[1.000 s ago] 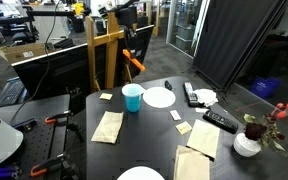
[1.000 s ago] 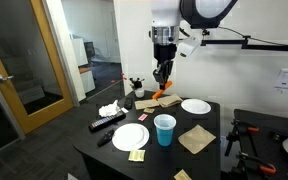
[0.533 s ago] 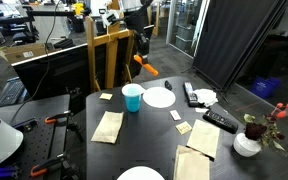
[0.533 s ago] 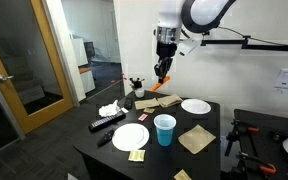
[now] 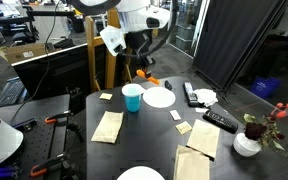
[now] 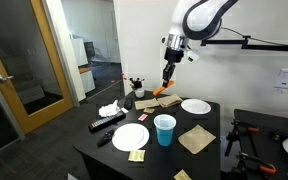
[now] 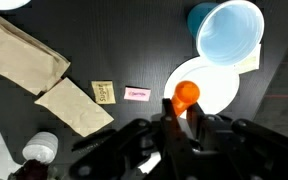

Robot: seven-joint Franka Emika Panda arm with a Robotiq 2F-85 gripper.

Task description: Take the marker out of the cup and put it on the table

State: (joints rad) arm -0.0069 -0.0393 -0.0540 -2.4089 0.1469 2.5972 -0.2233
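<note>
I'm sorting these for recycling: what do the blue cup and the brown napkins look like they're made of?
Cup: probably plastic; smooth, even light blue walls with a thin rim and a pale inside.
Napkins: likely unbleached paper; matte brown, flat, with visible fold lines.

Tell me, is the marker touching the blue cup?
Apart. In an exterior view the marker in the gripper hangs high above the cup, a clear gap between.

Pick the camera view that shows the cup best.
The wrist view: it looks almost straight down into the cup, so its pale inside shows, with nothing in it. In both exterior views the cup is small and seen from the side, upright, its inside mostly hidden.
</note>
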